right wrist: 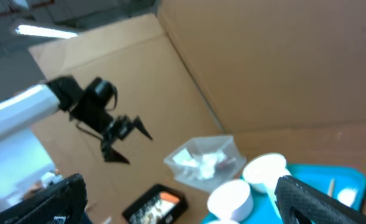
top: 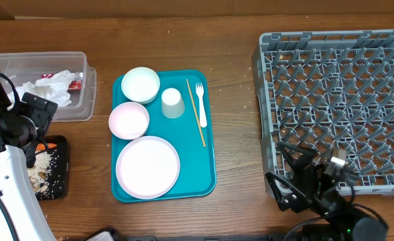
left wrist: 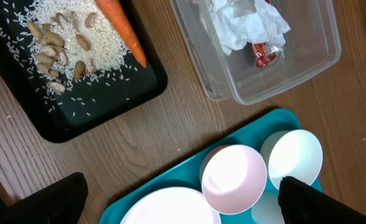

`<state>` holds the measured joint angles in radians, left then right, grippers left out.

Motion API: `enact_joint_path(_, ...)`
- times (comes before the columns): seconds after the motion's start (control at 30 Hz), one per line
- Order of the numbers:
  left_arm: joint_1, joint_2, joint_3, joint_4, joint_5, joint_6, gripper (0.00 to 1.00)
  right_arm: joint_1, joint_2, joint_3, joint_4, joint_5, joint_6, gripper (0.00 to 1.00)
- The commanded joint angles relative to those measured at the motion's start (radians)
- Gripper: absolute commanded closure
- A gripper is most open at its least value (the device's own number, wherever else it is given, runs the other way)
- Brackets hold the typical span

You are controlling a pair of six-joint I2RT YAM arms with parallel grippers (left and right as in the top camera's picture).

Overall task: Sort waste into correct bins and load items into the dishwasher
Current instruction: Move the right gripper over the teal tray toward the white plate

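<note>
Crumpled napkins (top: 49, 87) and a red wrapper (top: 76, 80) lie in the clear tub (top: 83, 100). The carrot (left wrist: 121, 28) and the rice-and-nut scraps (left wrist: 65, 43) lie on the black tray (left wrist: 108, 106). On the teal tray (top: 207, 154) are a white bowl (top: 141, 84), a pink bowl (top: 128, 120), a white plate (top: 147, 167), a cup (top: 173, 102) and a fork (top: 200, 100). The grey dish rack (top: 338, 100) holds nothing. My left gripper (left wrist: 183, 205) is open and empty, raised between the black tray and the teal tray. My right gripper (right wrist: 183, 199) is open and empty at the rack's front left corner.
A thin wooden stick (top: 195, 117) lies beside the fork on the teal tray. Cardboard walls stand behind the table. Bare wood lies between the teal tray and the rack.
</note>
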<state>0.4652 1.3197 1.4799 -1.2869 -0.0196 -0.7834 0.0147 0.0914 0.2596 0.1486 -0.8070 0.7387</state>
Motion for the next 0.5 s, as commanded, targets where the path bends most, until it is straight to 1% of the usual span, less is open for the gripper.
enact_joint_path(0.0,0.003,0.007,0.008,0.002,-0.007,-0.010,0.00,0.005,0.185,0.240,-0.108,0.021,-0.213,0.00)
enact_joint_path(0.03,0.003,0.007,0.008,0.002,-0.007,-0.010,0.00,0.005,0.227,0.277,-0.126,0.020,-0.232,0.00)
enact_joint_path(0.07,0.003,0.007,0.008,0.002,-0.007,-0.010,0.00,0.006,0.319,0.359,-0.171,0.019,-0.275,0.00)
enact_joint_path(0.13,0.003,0.007,0.008,0.002,-0.007,-0.010,0.00,0.011,0.422,0.446,-0.228,0.020,-0.333,0.00)
enact_joint_path(0.17,0.003,0.007,0.008,0.002,-0.007,-0.010,0.00,0.029,0.523,0.529,-0.295,0.022,-0.425,0.00)
enact_joint_path(0.2,0.003,0.007,0.008,0.002,-0.007,-0.010,0.00,0.038,0.556,0.555,-0.315,0.023,-0.455,0.00)
enact_joint_path(0.27,0.003,0.007,0.008,0.002,-0.007,-0.010,0.00,0.100,0.702,0.661,-0.395,0.097,-0.524,0.00)
enact_joint_path(0.33,0.003,0.007,0.008,0.002,-0.007,-0.010,0.00,0.193,0.832,0.740,-0.441,0.192,-0.583,0.00)
enact_joint_path(0.37,0.003,0.007,0.008,0.002,-0.007,-0.010,0.00,0.293,0.936,0.803,-0.469,0.313,-0.615,0.00)
enact_joint_path(0.4,0.003,0.007,0.008,0.002,-0.007,-0.010,0.00,0.341,0.980,0.828,-0.478,0.374,-0.624,0.00)
enact_joint_path(0.47,0.003,0.007,0.008,0.002,-0.007,-0.010,0.00,0.473,1.103,0.893,-0.495,0.565,-0.648,0.00)
